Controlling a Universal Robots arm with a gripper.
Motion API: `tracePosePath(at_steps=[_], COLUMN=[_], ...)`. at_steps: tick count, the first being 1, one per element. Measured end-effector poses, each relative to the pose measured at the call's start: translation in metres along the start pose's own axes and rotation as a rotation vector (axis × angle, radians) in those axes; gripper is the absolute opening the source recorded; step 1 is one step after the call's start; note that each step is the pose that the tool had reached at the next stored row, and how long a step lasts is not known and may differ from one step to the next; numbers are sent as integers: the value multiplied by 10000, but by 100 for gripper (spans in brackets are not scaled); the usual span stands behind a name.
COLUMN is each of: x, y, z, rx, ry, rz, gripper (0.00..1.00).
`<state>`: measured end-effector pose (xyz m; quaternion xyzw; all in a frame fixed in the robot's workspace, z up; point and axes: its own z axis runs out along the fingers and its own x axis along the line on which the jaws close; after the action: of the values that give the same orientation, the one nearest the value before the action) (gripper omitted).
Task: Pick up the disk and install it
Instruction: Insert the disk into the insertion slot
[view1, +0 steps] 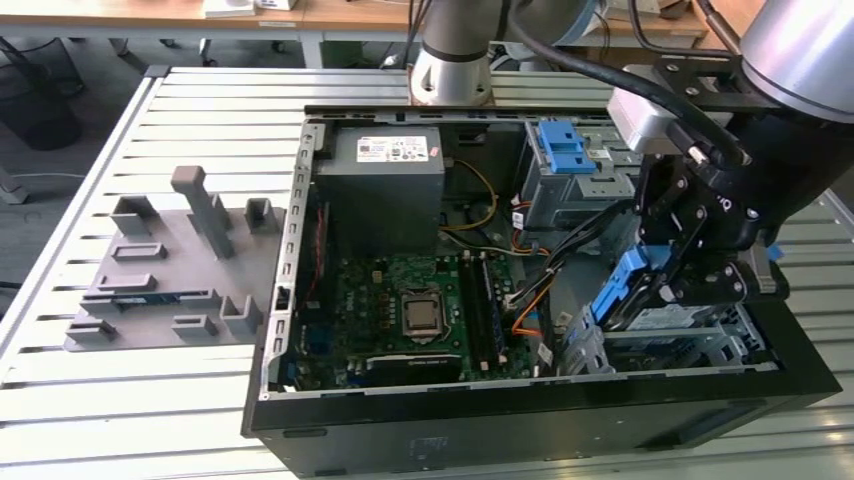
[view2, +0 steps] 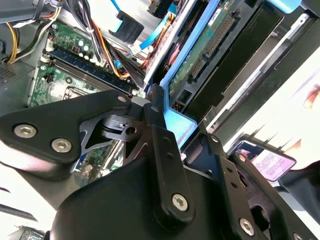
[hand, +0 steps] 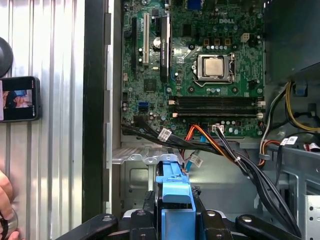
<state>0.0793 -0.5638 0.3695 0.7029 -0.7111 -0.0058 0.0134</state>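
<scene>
The disk (view1: 625, 290), in its blue frame, hangs on edge between the gripper's (view1: 667, 290) fingers, which are clamped on its upper end. It sits low over the drive bay (view1: 694, 345) at the corner of the open computer case (view1: 534, 420) on the exterior view's right, its lower edge at or just inside the bay's mouth. In the second wrist view the disk (view2: 197, 55) shows its green circuit side and connector row, with the black fingers (view2: 155, 107) pinching the blue tab. In the first wrist view that blue frame (hand: 175, 192) stands between the finger links, above the grey bay floor.

To do this step well, I judge the disk should stay parallel to the bay walls so its frame rails meet the guides evenly. The bundle of cables (hand: 240, 160) runs just beside the bay and could snag. A slow, straight push seems wise.

Outward lie the motherboard (view1: 414, 310), the power supply (view1: 380, 190), another blue-latched cage (view1: 567, 160), and a grey fixture (view1: 174, 270) on the slatted table (view1: 80, 180).
</scene>
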Motion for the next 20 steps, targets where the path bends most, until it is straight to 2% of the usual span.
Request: tracePosePath(at_steps=[20], x=[-1], y=[-3], z=[128], rx=[0], ry=[1], rz=[0], gripper=[36])
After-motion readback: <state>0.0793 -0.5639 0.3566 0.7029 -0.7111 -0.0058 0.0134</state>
